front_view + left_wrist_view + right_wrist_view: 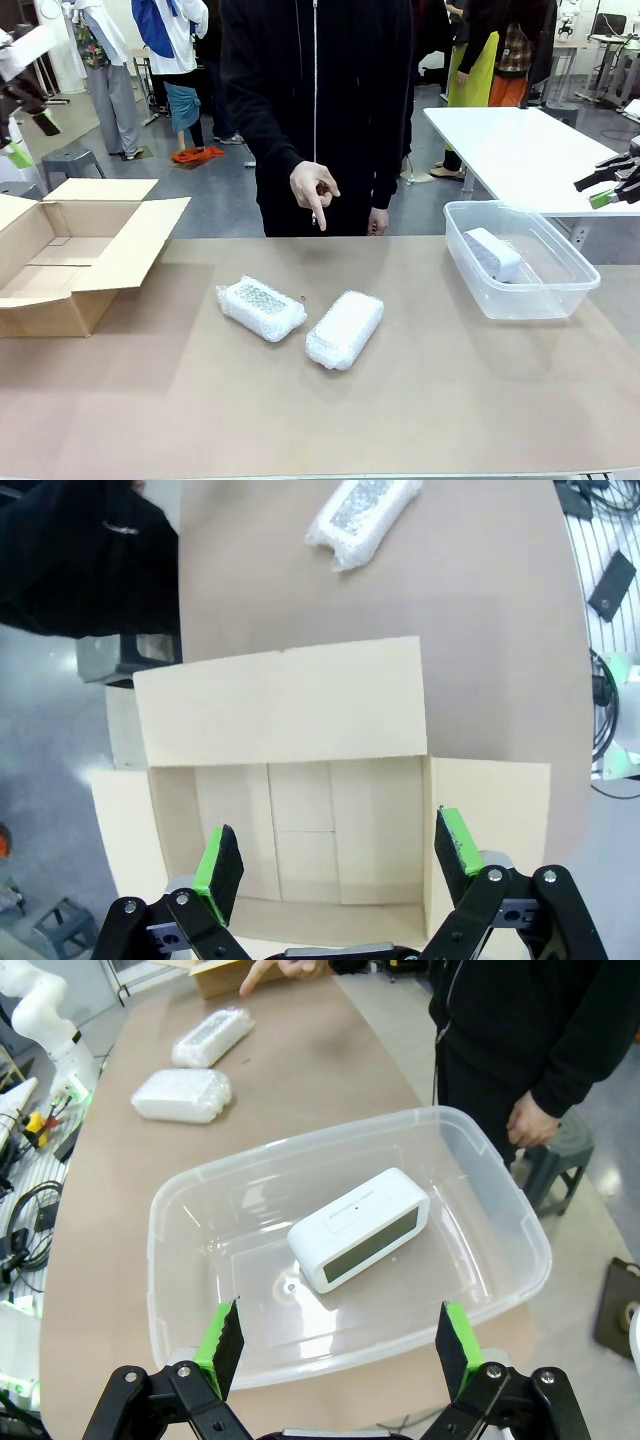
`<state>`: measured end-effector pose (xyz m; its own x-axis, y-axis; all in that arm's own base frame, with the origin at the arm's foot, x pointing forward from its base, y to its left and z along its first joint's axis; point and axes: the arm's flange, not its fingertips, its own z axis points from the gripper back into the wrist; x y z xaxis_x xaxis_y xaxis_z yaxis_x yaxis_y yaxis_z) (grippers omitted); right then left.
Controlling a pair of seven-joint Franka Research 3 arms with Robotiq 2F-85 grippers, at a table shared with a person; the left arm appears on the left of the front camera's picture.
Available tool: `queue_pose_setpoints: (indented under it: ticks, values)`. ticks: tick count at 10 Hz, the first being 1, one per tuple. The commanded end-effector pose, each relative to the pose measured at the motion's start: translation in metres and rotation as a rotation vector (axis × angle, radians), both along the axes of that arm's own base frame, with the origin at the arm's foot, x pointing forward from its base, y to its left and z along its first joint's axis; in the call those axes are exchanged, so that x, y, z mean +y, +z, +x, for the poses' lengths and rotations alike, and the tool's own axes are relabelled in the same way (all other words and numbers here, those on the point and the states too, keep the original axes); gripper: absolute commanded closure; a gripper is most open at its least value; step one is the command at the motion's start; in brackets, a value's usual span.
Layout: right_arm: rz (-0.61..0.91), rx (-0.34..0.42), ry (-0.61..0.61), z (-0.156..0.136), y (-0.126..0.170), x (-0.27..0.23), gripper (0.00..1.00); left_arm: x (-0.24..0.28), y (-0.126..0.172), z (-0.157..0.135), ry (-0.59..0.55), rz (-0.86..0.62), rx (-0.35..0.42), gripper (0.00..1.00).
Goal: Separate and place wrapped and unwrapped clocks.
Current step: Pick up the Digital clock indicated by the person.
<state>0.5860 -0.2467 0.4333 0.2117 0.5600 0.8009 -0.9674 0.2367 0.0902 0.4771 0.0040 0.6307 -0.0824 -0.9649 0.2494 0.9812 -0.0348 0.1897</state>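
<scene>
Right wrist view: unwrapped clock [360, 1228] lies beyond right gripper [341, 1325].

We see a brown tabletop [420, 400]. On it sit an open box [40, 315] at the left, a wrapped clock [261, 307] near the middle with a second wrapped clock [345, 328] just beside it, and a clear bin [525, 300] at the right.

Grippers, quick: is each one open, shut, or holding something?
Left gripper: open, empty, over the cardboard box.
Right gripper: open, empty, over the plastic bin.
</scene>
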Motion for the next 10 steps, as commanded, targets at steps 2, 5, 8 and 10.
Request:
queue_pose_setpoints:
  ticks: [2, 5, 8, 10]
  values:
    - [-0.001, -0.002, -0.003, 0.001, 0.0, 0.0, 0.0, -0.068, 0.007, 0.024, -0.157, 0.083, 0.07, 0.0]
    - [-0.001, -0.002, -0.003, 0.001, 0.0, 0.0, 0.0, -0.143, -0.007, 0.038, -0.313, 0.115, 0.121, 0.0]
    - [-0.001, -0.002, -0.003, 0.001, 0.0, 0.0, 0.0, -0.21, -0.027, 0.053, -0.238, 0.054, 0.122, 0.0]
    - [-0.001, -0.002, -0.003, 0.001, 0.0, 0.0, 0.0, -0.251, -0.05, 0.065, 0.036, 0.013, 0.047, 0.0]
